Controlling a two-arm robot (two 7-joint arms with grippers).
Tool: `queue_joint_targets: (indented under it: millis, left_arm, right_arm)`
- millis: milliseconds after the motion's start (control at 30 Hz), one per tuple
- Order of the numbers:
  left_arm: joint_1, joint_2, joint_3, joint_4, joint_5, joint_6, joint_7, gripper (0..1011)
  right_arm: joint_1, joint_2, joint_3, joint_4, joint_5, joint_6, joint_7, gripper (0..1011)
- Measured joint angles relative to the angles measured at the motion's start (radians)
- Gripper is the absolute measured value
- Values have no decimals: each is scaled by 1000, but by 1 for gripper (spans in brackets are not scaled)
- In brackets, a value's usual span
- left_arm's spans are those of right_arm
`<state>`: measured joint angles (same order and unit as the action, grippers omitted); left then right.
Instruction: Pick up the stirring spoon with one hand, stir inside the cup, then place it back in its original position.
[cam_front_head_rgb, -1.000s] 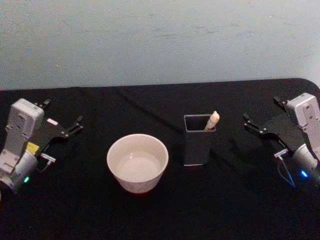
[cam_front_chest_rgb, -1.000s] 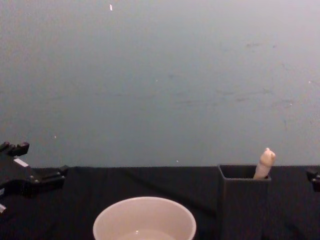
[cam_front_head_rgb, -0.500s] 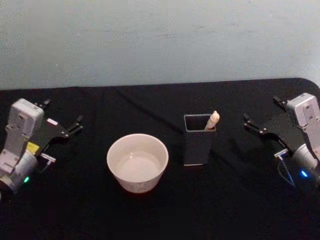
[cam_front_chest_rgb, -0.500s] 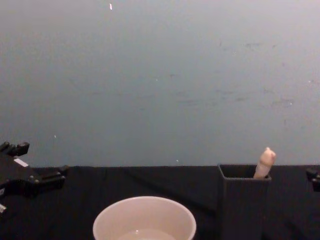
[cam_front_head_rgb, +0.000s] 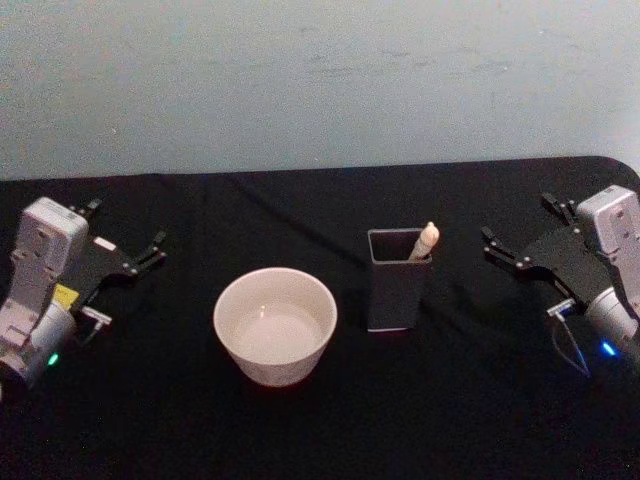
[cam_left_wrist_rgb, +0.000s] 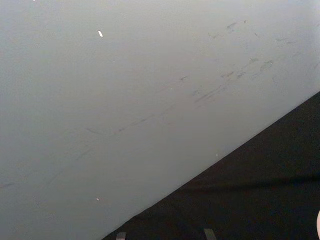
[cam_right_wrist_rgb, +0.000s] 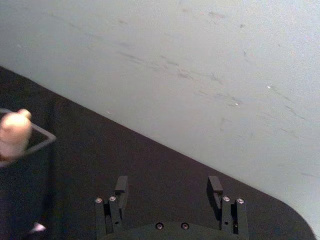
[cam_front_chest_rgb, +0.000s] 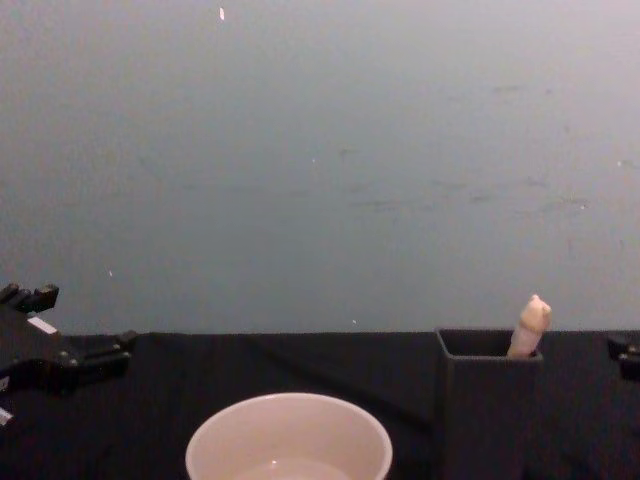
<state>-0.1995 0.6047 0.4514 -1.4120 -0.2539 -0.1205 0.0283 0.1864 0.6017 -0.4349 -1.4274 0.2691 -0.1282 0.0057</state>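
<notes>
While the spoon (cam_front_head_rgb: 426, 240) stands in the holder (cam_front_head_rgb: 395, 295), neither hand touches it. It leans into the holder's far right corner, and only its beige knobbed end shows above the rim; the metal bowl is hidden inside. The holder stands upright on the black table (cam_front_head_rgb: 300, 430). The cup (cam_front_head_rgb: 275, 325) sits near the holder's left side and a little closer to the robot than the holder, not touching it.

The right hand (cam_front_head_rgb: 516, 217) is to the right of the holder and well apart from it, with its fingers pointing roughly toward the holder and spread apart. From the right wrist, both fingers stand separated above the table, with the spoon's knob and a corner of the holder's rim farther off.

The left hand (cam_front_head_rgb: 125, 225) is well to the left of the holder, beyond the cup and apart from it. Its fingers are also spread, and a small white label shows on its black body. From the chest, it is held well above the table, about level with the holder's rim. Neither hand rests on the table.
</notes>
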Motion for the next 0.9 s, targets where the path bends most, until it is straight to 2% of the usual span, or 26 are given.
queue_joint_targets:
  millis: [133,167,233,300,467,567,700,900]
  left_arm:
    - [0,0,0,0,0,0,0,1001]
    - [0,0,0,0,0,0,0,1002]
    - [0,0,0,0,0,0,0,1001]
    - [0,0,0,0,0,0,0,1001]
    - [0,0,0,0,0,0,0,1001]
    - [0,0,0,0,0,0,0,1001]
    - [0,0,0,0,0,0,0,1001]
    - [0,0,0,0,0,0,0,1001]
  right_arm:
    - [-26,6,20,-48,49,12,55,1000]
    - [-26,6,20,-48,49,12,55,1000]
    - [-47,18,31,-92,88,42,102,1000]
    - [-53,22,34,-103,97,50,113,1000]
    - [-93,47,53,-175,171,103,210,1000]
    - [-103,51,60,-192,197,114,241,1000]
    - [-112,41,73,-203,239,128,293,1000]
    - [-92,2,74,-180,258,133,335,1000]
